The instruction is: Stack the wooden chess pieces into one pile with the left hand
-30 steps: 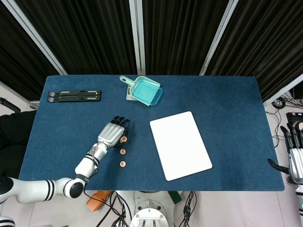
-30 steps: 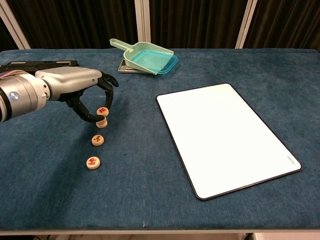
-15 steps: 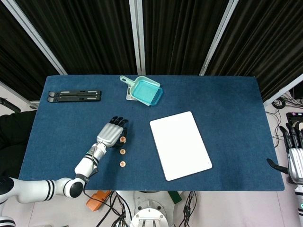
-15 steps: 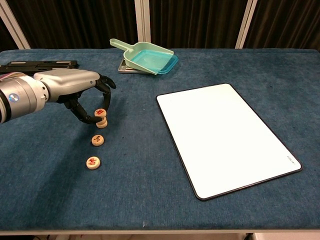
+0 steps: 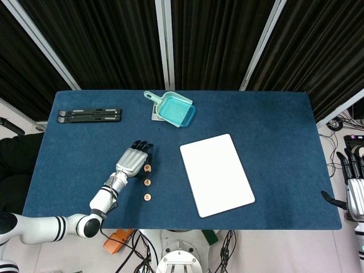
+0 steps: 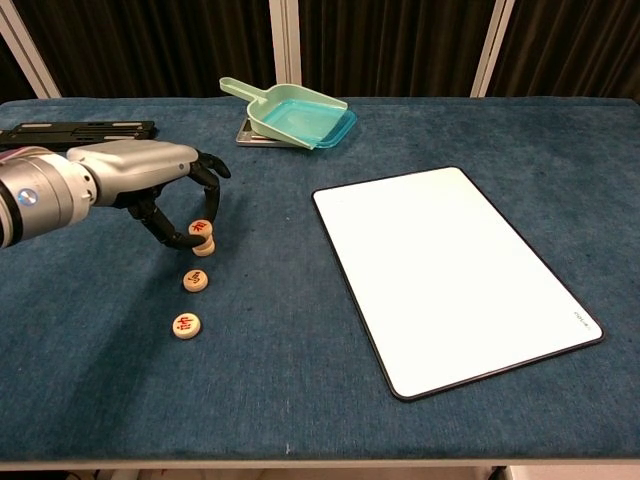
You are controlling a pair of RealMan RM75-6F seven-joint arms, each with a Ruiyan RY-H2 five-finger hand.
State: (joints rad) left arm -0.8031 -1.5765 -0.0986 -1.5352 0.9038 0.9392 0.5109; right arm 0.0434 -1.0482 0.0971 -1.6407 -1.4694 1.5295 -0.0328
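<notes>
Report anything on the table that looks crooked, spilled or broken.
Nothing spilled or broken. The top chess piece, pinched by the left robot hand, sits tilted on the piece below, not flat. The white board lies at an angle to the table edge.
</notes>
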